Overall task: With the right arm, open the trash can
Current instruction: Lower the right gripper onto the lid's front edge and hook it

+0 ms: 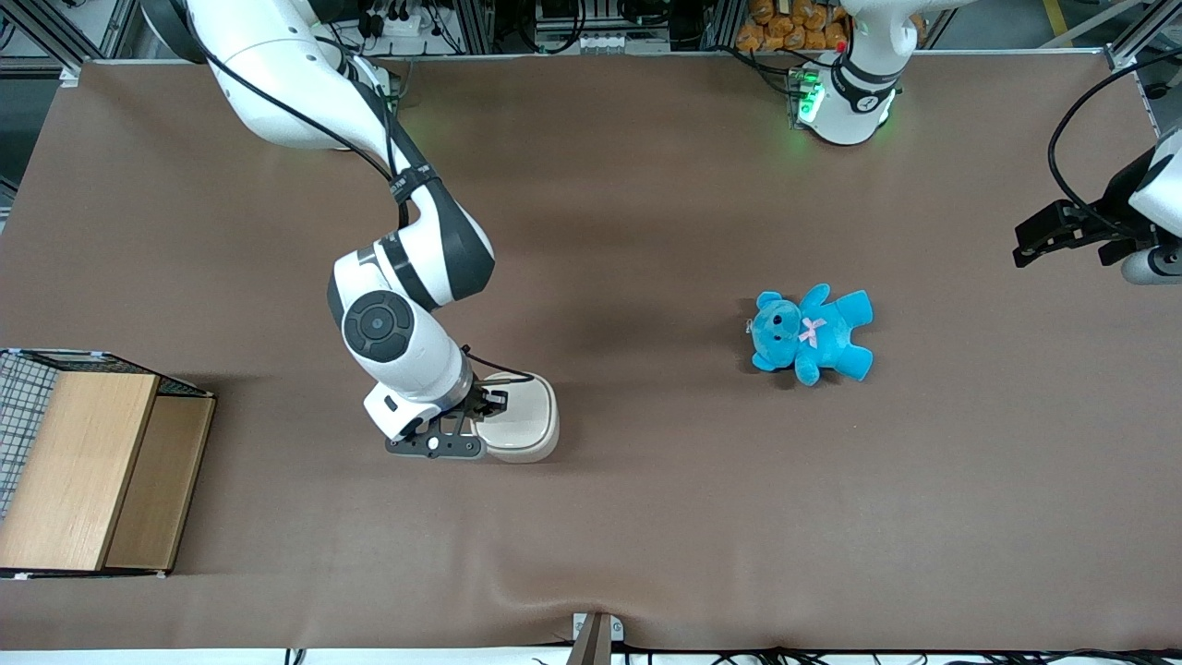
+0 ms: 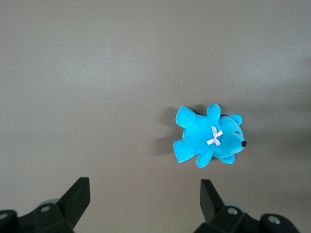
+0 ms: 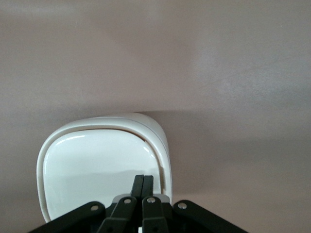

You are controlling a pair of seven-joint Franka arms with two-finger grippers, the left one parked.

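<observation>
Gripper (image 3: 143, 187), fingers pressed together w/ nothing held, sits on lid (image 3: 92, 167) edge of bin (image 1: 522, 420) near table centre; should press rim squarely, w/o sliding off.

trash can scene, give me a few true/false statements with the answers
1. The trash can has its lid down. True.
2. The end effector has its fingers spread wide apart. False: the fingers are pressed together, over the lid's edge.
3. The blue teddy bear lies inside the trash can. False: it lies on the table, well off toward the parked arm's end.
4. The wooden box sits at the working arm's end of the table. True.
5. The end effector is holding the teddy bear. False: it is at the trash can and holds nothing.
</observation>
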